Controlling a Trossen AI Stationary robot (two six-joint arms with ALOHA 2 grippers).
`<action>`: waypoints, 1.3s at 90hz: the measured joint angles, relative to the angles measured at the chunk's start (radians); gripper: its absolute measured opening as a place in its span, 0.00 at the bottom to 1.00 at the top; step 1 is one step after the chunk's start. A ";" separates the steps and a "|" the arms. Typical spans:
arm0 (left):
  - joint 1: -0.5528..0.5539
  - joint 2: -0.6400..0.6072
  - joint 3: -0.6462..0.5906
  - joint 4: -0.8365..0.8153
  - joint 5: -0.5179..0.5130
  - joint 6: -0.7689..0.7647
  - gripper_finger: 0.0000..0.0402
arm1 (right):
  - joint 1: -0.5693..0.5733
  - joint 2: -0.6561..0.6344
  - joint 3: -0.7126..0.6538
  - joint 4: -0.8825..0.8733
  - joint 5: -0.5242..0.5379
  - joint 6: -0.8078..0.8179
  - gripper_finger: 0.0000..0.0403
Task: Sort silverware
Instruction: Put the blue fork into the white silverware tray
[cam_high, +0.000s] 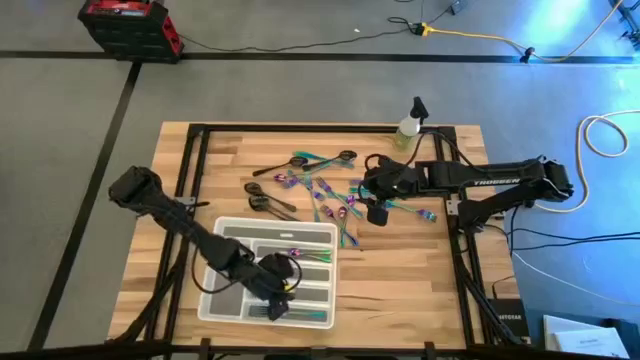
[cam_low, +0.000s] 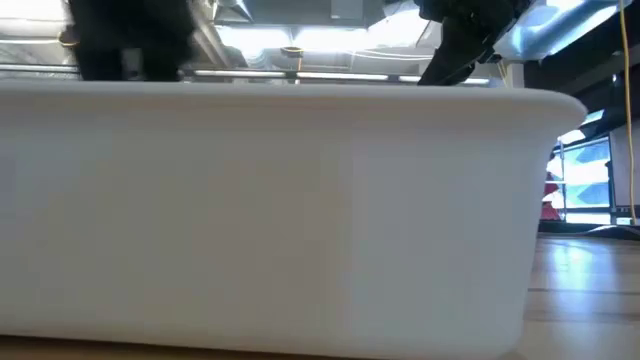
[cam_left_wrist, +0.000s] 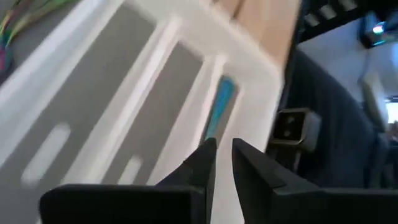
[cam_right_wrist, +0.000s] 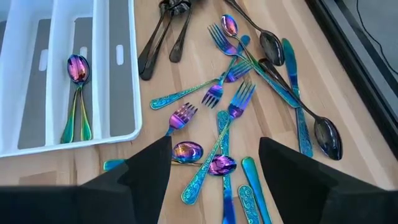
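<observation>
A wooden table (cam_high: 400, 270) was seen from above, with a black frame around it and both dark arms reaching in over it. A translucent white compartment tray (cam_high: 222, 232) was placed on the near left part of the table; in the low view its front wall (cam_low: 280, 220) filled almost the whole picture.

The left gripper (cam_high: 277, 290) was held over the near end of the tray, and in the left wrist view its fingers (cam_left_wrist: 205, 163) were brought close together with only a narrow gap between them; nothing could be seen held there. Just past the fingertips a teal-handled piece (cam_left_wrist: 219, 109) was seen lying in one compartment, though the picture was too blurred for its kind to be told.

The right gripper (cam_right_wrist: 214, 163) was held above the scattered silverware (cam_high: 325, 192) near the middle of the table, its fingers (cam_right_wrist: 152, 165) spread wide and holding nothing. Below the gap were seen two iridescent spoons (cam_right_wrist: 222, 165) and several iridescent forks (cam_right_wrist: 239, 99), overlapping one another. Dark spoons (cam_right_wrist: 326, 137) and dark forks (cam_right_wrist: 163, 34) were laid at the edges of the pile.

Two iridescent spoons (cam_right_wrist: 77, 68) had been stacked together in one compartment of the tray. A small spray bottle (cam_high: 409, 124) was stood at the far edge of the table, well apart from the pile.
</observation>
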 joint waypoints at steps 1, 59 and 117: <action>0.001 0.000 0.000 0.009 0.000 0.009 0.09 | 0.000 0.000 0.000 0.000 0.000 0.000 0.56; 0.059 -0.026 0.008 0.033 -0.010 0.318 0.00 | 0.000 0.000 0.000 0.000 0.000 0.000 0.56; 0.084 -0.032 0.008 0.095 -0.429 0.594 0.00 | 0.000 0.000 0.000 0.000 0.000 0.000 0.56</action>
